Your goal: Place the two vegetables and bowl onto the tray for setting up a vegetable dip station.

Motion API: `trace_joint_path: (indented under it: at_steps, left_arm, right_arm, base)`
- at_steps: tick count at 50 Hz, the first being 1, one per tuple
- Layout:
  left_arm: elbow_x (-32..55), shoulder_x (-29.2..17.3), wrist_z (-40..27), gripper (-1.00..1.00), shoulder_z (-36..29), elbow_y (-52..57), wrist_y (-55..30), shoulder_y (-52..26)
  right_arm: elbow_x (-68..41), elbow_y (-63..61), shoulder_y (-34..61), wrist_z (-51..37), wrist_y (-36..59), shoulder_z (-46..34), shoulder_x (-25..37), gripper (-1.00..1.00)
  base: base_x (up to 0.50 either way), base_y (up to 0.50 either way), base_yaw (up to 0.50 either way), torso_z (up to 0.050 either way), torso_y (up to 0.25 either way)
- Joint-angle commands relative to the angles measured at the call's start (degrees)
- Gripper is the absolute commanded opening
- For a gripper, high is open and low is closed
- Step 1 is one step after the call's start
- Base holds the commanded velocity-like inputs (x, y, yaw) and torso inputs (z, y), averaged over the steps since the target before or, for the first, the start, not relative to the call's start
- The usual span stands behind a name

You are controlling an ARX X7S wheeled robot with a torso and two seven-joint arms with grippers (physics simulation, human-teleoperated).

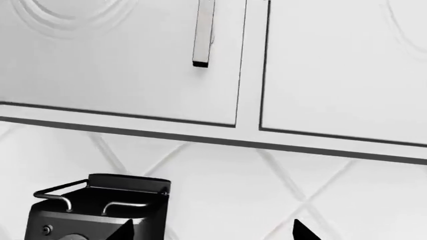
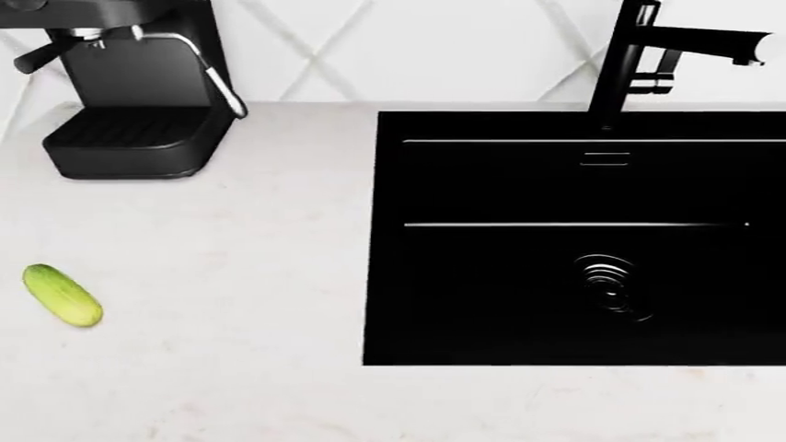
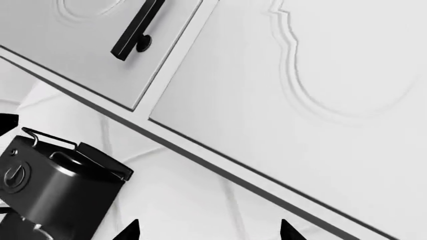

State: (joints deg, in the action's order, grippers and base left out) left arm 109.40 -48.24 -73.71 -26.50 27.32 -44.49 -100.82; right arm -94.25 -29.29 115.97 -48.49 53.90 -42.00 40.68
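One smooth light-green cucumber (image 2: 62,295) lies on the pale stone surface (image 2: 221,276) at the near left, its long axis slanting from far-left to near-right. No arm shows in the head view, so the left arm is probably the nearer. Both wrist views face the white wall cabinets (image 1: 320,65). The left pincer (image 1: 213,235) and right pincer (image 3: 208,232) each show spread tips with nothing between them. Count: one cucumber; no carrot, bowl or tray in view. One black espresso machine (image 2: 129,87), one black sink (image 2: 577,239).
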Motion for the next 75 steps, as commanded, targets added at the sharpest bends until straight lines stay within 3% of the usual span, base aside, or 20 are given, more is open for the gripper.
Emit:
trace_joint_path:
  at_steps: [1, 42, 57, 75]
  left_arm:
    - [-0.05, -0.05, 0.05, 1.00, -0.15, -0.11, 0.12, -0.02]
    - [0.12, -0.33, 0.05, 1.00, -0.54, -0.01, 0.42, -0.45]
    - [0.02, -0.53, -0.16, 1.00, -0.75, -0.10, 0.54, -0.42]
    - [-0.58, -0.42, 0.33, 1.00, -1.07, -0.26, 0.63, -0.25]
  right_arm:
    - [0.14, 0.05, -0.21, 0.13, 0.03, -0.04, -0.12, 1.00]
    - [-2.29, 0.33, -3.86, -0.13, -1.72, -0.09, -0.91, 1.00]
    - [-10.64, 5.04, -11.51, 1.78, -3.54, -1.95, -0.92, 1.00]
    - [-11.44, 13.92, -13.48, 13.16, 1.18, -6.68, -4.78, 1.00]
  base:
    - [0.02, 0.50, 0.00, 0.000, 0.000]
    - [0.02, 0.50, 0.00, 0.000, 0.000]
    - [0.00, 0.00, 0.00, 0.000, 0.000]
    - [0.00, 0.00, 0.00, 0.000, 0.000]
